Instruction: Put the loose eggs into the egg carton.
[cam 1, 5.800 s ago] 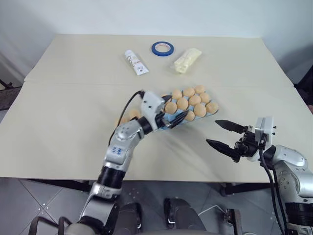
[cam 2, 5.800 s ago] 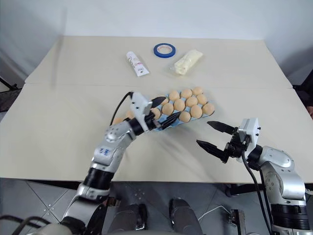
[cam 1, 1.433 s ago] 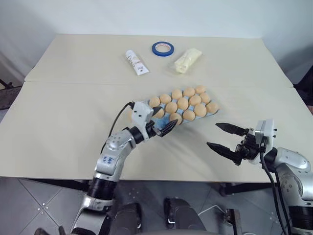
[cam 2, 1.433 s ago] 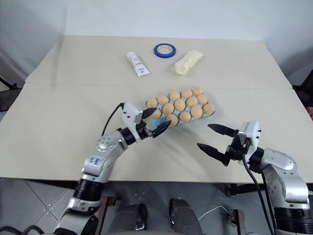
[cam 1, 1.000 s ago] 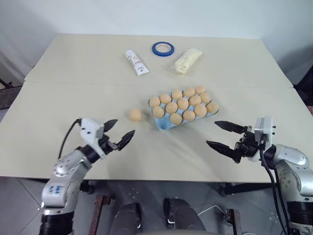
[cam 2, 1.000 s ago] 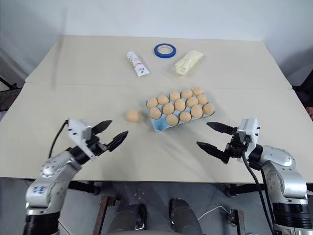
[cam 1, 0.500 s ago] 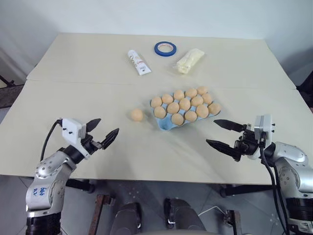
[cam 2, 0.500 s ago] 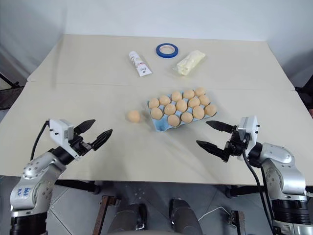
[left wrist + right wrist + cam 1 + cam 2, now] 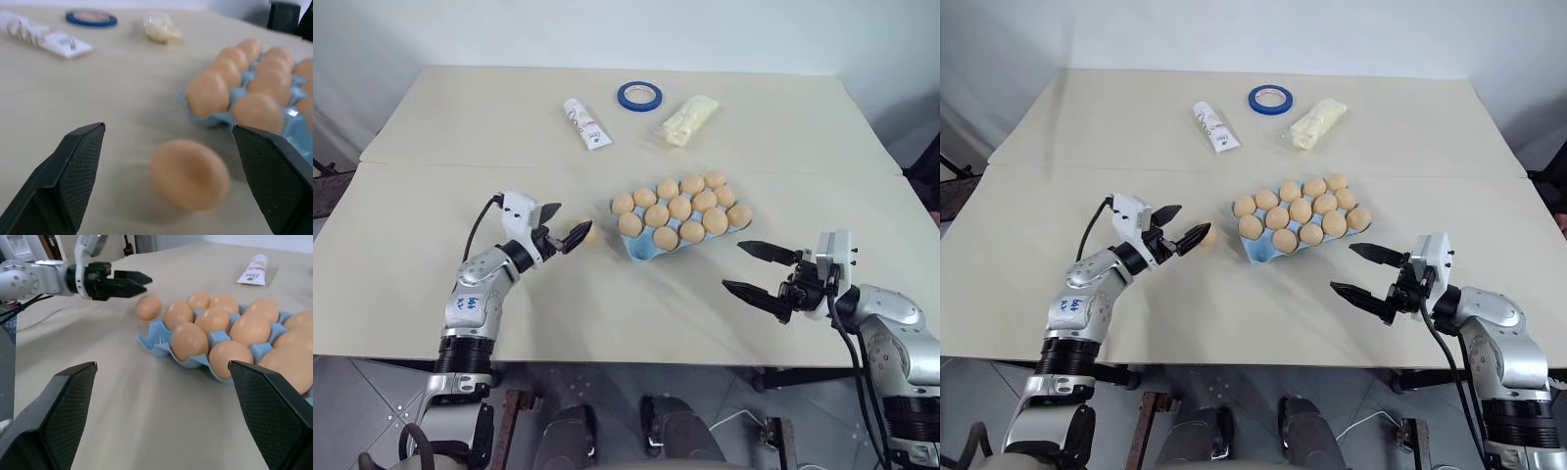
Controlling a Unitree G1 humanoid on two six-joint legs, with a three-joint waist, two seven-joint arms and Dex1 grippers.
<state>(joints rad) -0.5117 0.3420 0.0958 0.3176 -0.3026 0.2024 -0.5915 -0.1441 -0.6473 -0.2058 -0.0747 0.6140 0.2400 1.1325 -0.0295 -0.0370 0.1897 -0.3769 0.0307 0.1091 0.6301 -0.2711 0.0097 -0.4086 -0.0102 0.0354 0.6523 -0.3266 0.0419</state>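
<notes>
One loose egg (image 9: pixel 1206 235), tan-orange, lies on the table just left of the egg carton (image 9: pixel 642 249). The carton is a light blue tray filled with several like eggs; its near-left corner cup is empty. My left gripper (image 9: pixel 1189 222) is open and level, and the egg (image 9: pixel 190 174) sits just past its fingertips, between their lines and apart from both. The right gripper (image 9: pixel 735 266) hovers open to the right of the carton, holding nothing. From the right wrist, the carton (image 9: pixel 151 343), the loose egg (image 9: pixel 148 308) and the left gripper (image 9: pixel 133 283) are visible.
At the far side of the table lie a white tube (image 9: pixel 586 124), a blue tape ring (image 9: pixel 638 95) and a pale yellow wrapped lump (image 9: pixel 688 119). A seam crosses the table behind the carton. The table's front edge runs close below both arms.
The left arm has swung forward and right from near the table's front edge, bringing its open gripper up to the loose egg. The right arm, the egg and the carton have stayed put.
</notes>
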